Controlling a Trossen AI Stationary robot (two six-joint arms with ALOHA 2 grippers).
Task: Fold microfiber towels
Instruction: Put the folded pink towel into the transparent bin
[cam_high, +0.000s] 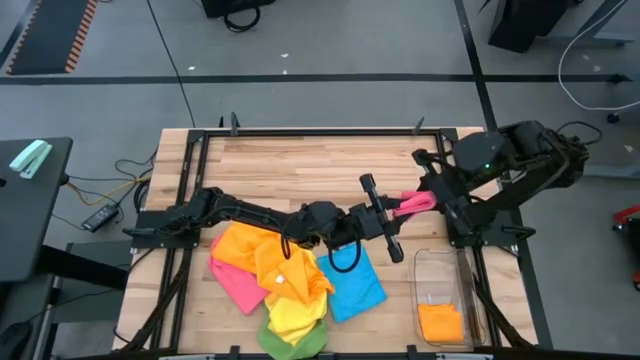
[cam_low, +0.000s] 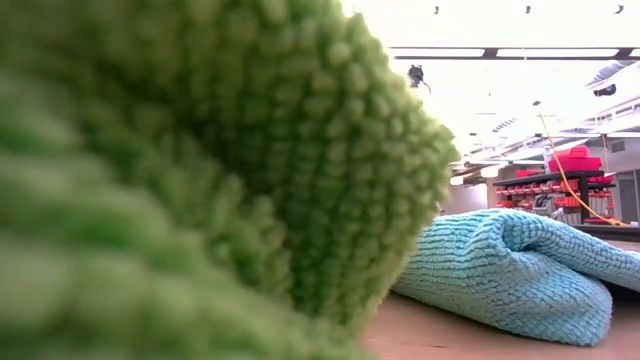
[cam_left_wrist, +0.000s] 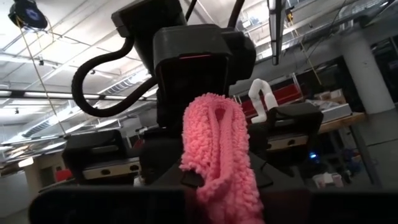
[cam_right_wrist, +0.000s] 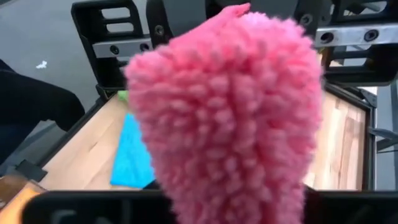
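Wooden butcher-block surface (cam_high: 300, 165) framed by a dark metal rail sits on a grey floor, and we note cables trailing off its left side.

We observe a pink towel (cam_high: 415, 202) stretched in the air between the two arms, above the surface's middle right. The left end effector (cam_high: 381, 217), reaching across from the left, is narrowed onto one end of this pink towel; the left wrist view shows the pink pile bunched between its dark fingers. The right end effector (cam_high: 436, 197), extended from the right-hand arm base, meets the other end of the same cloth. The right wrist view is filled by pink pile directly at its fingers, and those fingers are narrowed onto it.

We record a heap of further towels on the near left part of the surface: an orange towel (cam_high: 248, 245) on top, a second pink one (cam_high: 236, 283) under it, a yellow towel (cam_high: 295, 305) toward the near edge, and a green towel (cam_high: 300, 345) at the very edge. A blue towel (cam_high: 352, 285) lies flat just beside the heap, under the left arm. In the low view the green cloth fills most of the frame with the blue one behind it.

We also note a clear plastic bin (cam_high: 425, 265) at the near right, holding a folded orange cloth (cam_high: 440, 322).
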